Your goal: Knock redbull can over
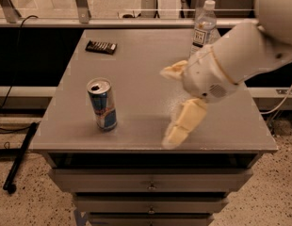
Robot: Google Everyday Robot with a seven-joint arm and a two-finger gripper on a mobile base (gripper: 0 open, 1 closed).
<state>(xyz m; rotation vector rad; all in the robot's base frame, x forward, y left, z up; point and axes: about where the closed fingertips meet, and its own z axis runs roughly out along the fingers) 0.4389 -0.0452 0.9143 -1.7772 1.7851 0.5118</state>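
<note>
The redbull can (102, 105), blue and silver with an opened silver top, stands upright on the front left part of the grey table (136, 60). My gripper (165, 107) reaches in from the right on a white arm, above the table's front middle. Its two cream fingers (182, 124) are spread wide apart with nothing between them. The gripper is to the right of the can, a clear gap away, not touching it.
A clear plastic bottle (203, 29) with a white cap stands at the back right, partly behind my arm. A flat black object (101, 46) lies at the back left. Drawers sit under the table's front edge. A black pole (19, 157) leans on the floor at the left.
</note>
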